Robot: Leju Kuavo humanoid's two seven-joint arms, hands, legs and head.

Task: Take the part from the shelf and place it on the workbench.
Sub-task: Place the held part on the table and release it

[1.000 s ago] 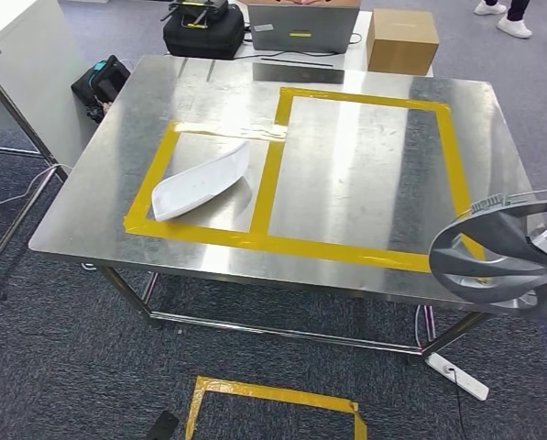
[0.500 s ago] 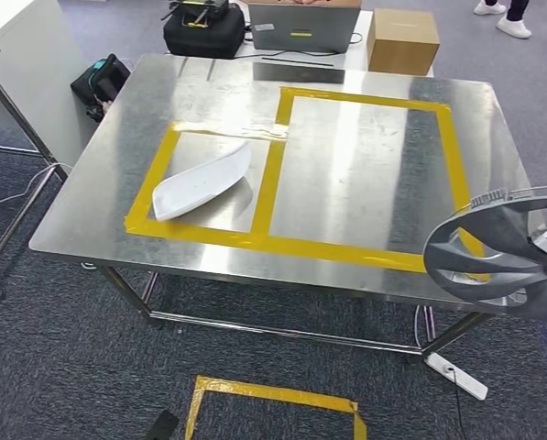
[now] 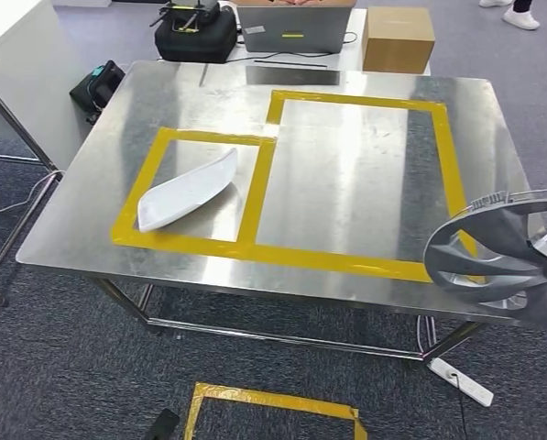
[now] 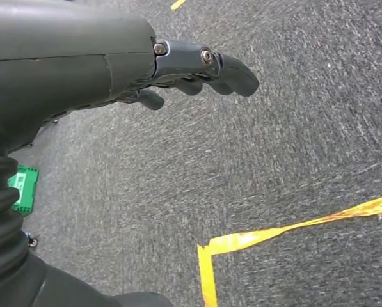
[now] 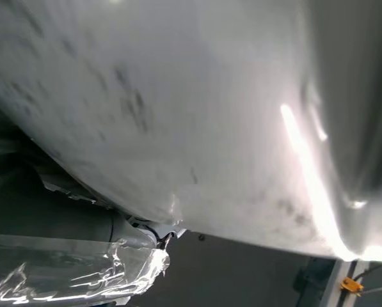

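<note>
My left hand (image 4: 198,67) hangs empty over the carpet, fingers loosely extended. My right hand's grip I cannot tell; the grey spoked ring-shaped plastic part (image 3: 495,252) sits at that side, over the near right corner of the steel surface (image 3: 339,174). It looks stiff, light and smooth; I'd hold a spoke. The large yellow-taped rectangle (image 3: 356,261) offers open room, well apart from the white curved shell (image 3: 184,190).

Your left hand (image 4: 198,67) hangs low over the carpet, palm down, its dark fingers (image 4: 232,73) stretched nearly straight and slightly apart, holding nothing; the grey ribbed wrist cover sits close behind it; your right hand itself is hidden, so you cannot tell how its fingers lie.
</note>
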